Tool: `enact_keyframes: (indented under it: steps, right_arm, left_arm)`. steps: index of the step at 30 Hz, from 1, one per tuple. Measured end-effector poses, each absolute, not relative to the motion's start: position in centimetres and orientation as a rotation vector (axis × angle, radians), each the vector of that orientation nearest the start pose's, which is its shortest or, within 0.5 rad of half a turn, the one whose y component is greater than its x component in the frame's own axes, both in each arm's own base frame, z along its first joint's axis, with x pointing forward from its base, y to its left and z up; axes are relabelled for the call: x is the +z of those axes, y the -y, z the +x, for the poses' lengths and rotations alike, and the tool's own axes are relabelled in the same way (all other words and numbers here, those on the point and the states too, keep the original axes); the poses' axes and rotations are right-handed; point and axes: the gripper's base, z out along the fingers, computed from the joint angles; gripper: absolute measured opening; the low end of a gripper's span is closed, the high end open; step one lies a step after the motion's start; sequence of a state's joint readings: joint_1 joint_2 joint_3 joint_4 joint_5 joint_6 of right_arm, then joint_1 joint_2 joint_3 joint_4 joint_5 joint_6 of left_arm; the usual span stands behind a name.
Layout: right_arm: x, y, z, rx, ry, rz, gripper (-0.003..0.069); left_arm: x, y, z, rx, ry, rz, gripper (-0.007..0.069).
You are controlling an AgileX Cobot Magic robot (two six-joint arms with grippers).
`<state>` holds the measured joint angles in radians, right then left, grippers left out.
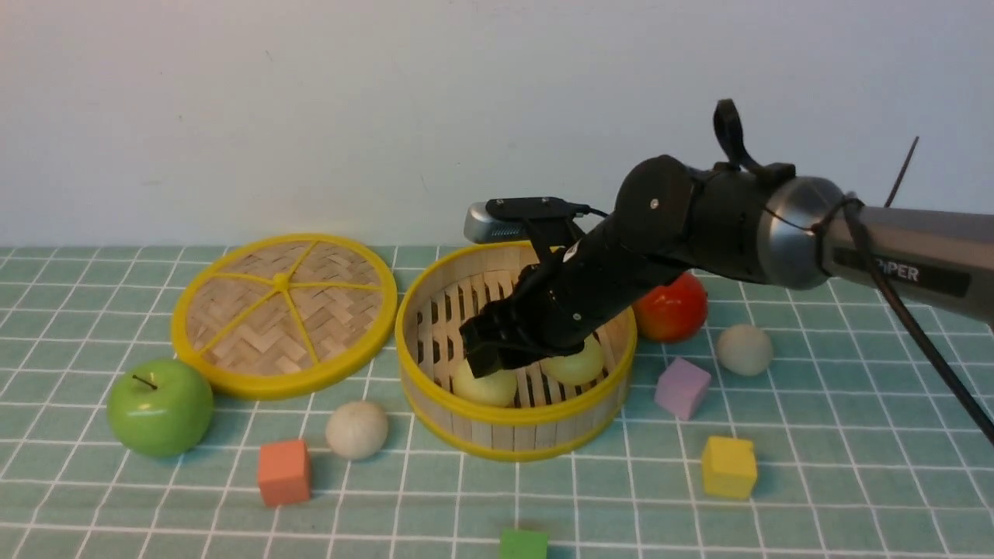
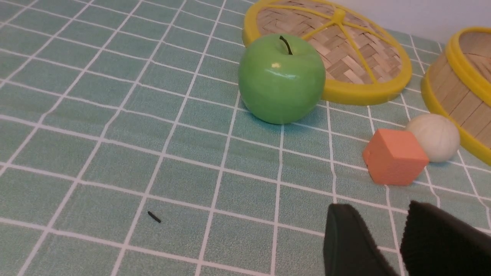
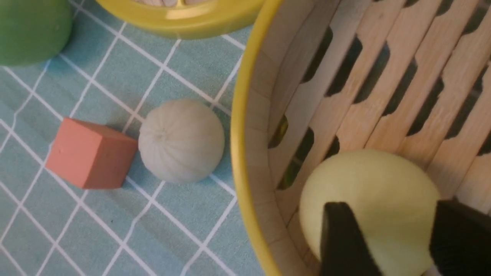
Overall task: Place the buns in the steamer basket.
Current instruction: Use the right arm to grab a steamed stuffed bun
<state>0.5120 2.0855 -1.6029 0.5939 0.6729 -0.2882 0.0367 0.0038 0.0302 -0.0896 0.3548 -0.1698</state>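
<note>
Inside the round bamboo-slat steamer basket (image 1: 512, 415), the right gripper (image 3: 393, 209) holds its jaws parted over a pale yellow-green round bun (image 3: 364, 180); the left gripper (image 2: 379, 214) is slightly parted, empty.

Green apple (image 1: 159, 417) beside woven lid (image 1: 284, 313), red fruit (image 1: 674, 309), orange cube (image 1: 283, 471), purple cube (image 1: 682, 388), yellow cube (image 1: 728, 466), green cube (image 1: 523, 545)

Robot lab tabletop, checked green tablecloth (image 1: 854, 497), bare white wall (image 1: 311, 116)
</note>
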Motion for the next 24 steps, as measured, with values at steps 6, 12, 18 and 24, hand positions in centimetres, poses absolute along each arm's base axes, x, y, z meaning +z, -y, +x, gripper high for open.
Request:
enact_keyframes:
  steps: [6,12,18,24]
  right_arm:
    - [25.2,-23.9,37.2,0.66,-2.495,-0.645,0.0459]
    - [29.3,-19.1,37.3,0.51,-2.483,-0.572,0.0445]
    - [28.4,-11.1,39.6,0.338,-2.623,-0.253,0.0365]
    - [24.7,-8.8,41.2,0.307,-2.718,-0.146,0.0334]
  left_arm:
    - [17.1,0.1,5.4,-0.179,-1.858,-0.25,0.0238]
    - [17.1,0.1,5.4,-0.179,-1.858,-0.25,0.0238]
    - [17.1,0.1,5.4,-0.179,-1.858,-0.25,0.0238]
    - [17.1,0.1,5.4,-0.179,-1.858,-0.25,0.0238]
